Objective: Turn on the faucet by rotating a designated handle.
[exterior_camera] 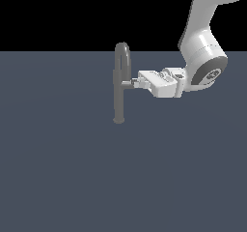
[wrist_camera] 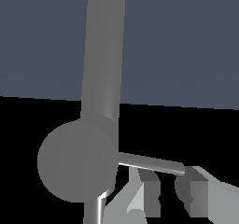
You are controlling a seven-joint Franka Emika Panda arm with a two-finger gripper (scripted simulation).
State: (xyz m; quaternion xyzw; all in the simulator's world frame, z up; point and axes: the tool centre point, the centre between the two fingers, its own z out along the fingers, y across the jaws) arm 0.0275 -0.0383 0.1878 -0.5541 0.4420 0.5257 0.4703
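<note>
The grey faucet (exterior_camera: 119, 88) stands upright on the floor, with its arched gooseneck on top. In the wrist view its stem (wrist_camera: 102, 55) runs down the picture. The handle (exterior_camera: 128, 83) is a short light-grey stub that sticks out from mid-stem toward the exterior view's right. In the wrist view it is a thin rod (wrist_camera: 149, 163). My gripper (exterior_camera: 137, 82) reaches in level from the exterior view's right, with its tips at the outer end of the handle. In the wrist view the gripper (wrist_camera: 168, 190) has its fingers (wrist_camera: 145, 190) a small gap apart. The rod lies across their tips, not between them.
The faucet's small round base (exterior_camera: 118, 120) rests on the flat dark blue-grey floor (exterior_camera: 72, 178). My white arm (exterior_camera: 202, 62) comes down from the upper right of the exterior view. Nothing else shows.
</note>
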